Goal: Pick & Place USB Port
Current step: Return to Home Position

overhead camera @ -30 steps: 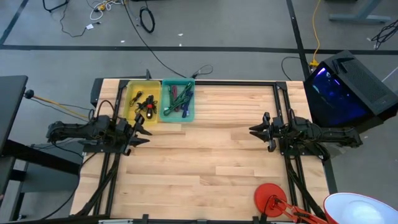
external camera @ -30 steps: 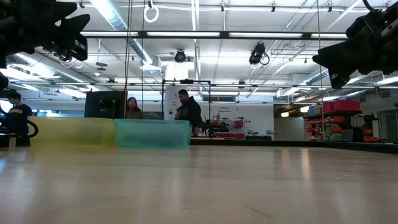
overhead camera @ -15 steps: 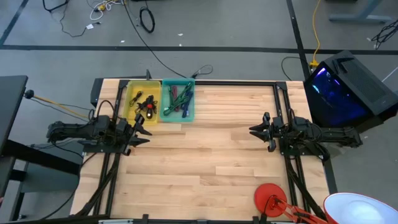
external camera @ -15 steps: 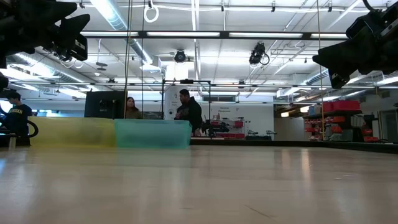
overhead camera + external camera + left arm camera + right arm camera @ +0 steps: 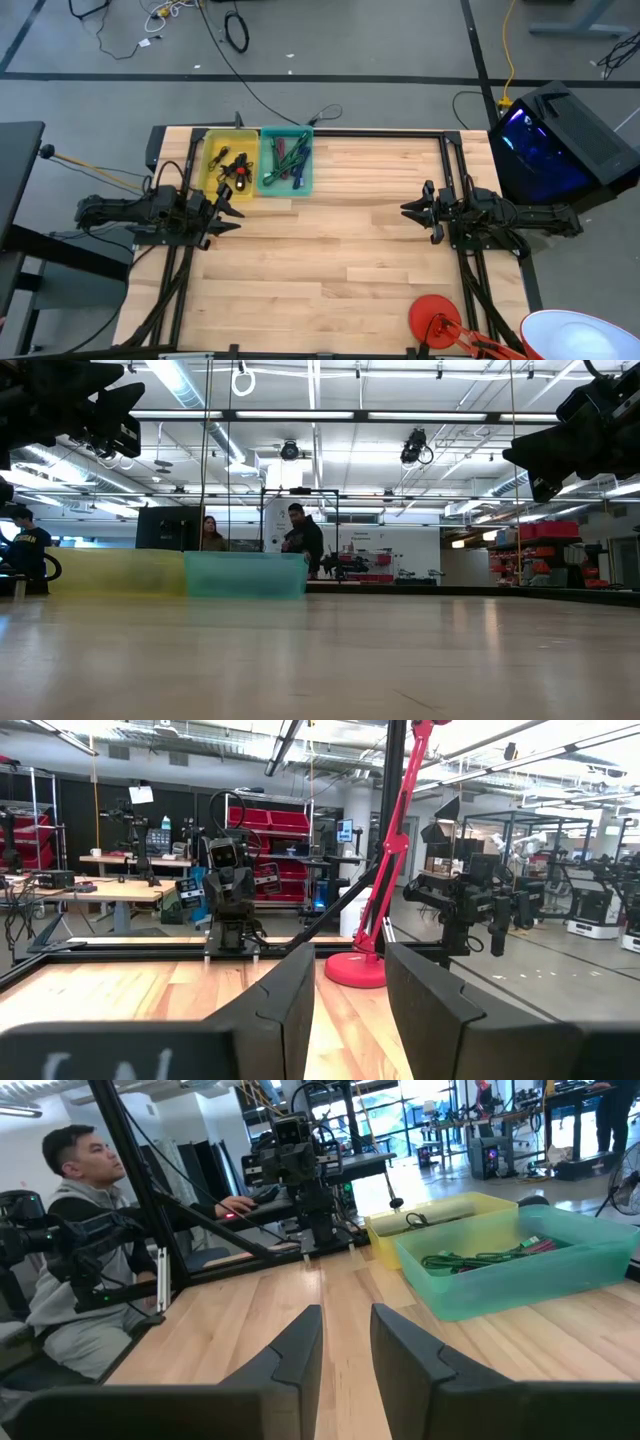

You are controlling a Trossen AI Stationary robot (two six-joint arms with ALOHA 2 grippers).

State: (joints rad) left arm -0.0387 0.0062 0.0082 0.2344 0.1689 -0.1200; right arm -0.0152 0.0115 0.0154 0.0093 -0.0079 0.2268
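Observation:
A yellow bin (image 5: 228, 165) and a teal bin (image 5: 287, 162) stand side by side at the table's far left; both hold small cables and connectors. In the right wrist view the teal bin (image 5: 520, 1265) shows green cables inside, the yellow bin (image 5: 440, 1215) behind it. My left gripper (image 5: 232, 205) hovers above the table near the left edge, just in front of the yellow bin, fingers open and empty (image 5: 350, 990). My right gripper (image 5: 410, 209) hovers at the right side, open and empty (image 5: 347, 1345).
A red round lamp base (image 5: 434, 318) with a red pole stands at the table's near right corner, a white bowl-shaped shade (image 5: 575, 337) beside it. Bare wood (image 5: 330, 240) lies between the arms. People sit and stand in the room beyond the table (image 5: 75, 1250).

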